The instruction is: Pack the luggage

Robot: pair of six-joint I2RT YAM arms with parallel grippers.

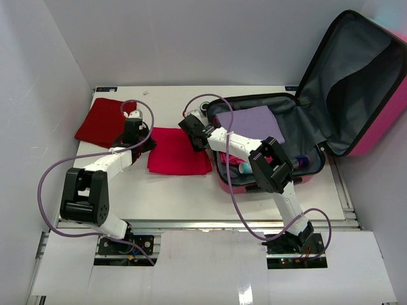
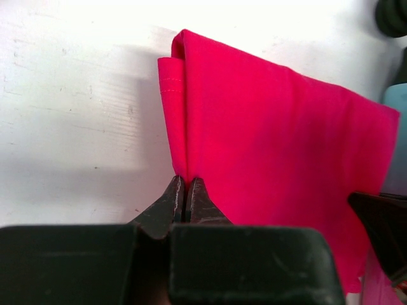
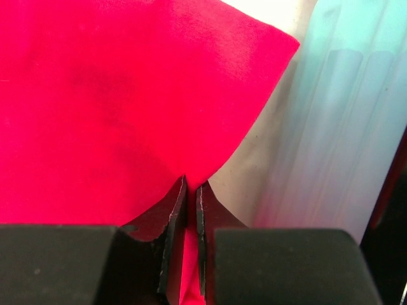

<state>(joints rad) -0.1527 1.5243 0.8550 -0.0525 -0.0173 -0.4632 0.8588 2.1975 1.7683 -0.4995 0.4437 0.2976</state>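
Out at the right end of the white table (image 1: pixel 191 197), the luggage (image 1: pixel 299 127) lies fully open, its lid propped up to the far right and a lavender folded cloth (image 1: pixel 251 122) already in the base. Just beside its left wall lies a crimson folded cloth (image 1: pixel 179 160), pinched from both ends. The left gripper (image 2: pixel 184 190) is clamped tight on the folded left edge, and the right gripper (image 3: pixel 191 187) is nipped on the edge nearest the case, with fabric showing between its jaws. The step in hand appears to be a two-arm carry into the case. Done well, both arms would rise together and level, hold the cloth lightly taut so the fold does not fall open, clear the black rim, then lower it flat onto the lavender one. By count: one suitcase; three folded cloths, namely crimson, lavender and a dark red cloth (image 1: pixel 102 122) at the far left; and two grippers. The small items at the case's near end are too hidden to count.
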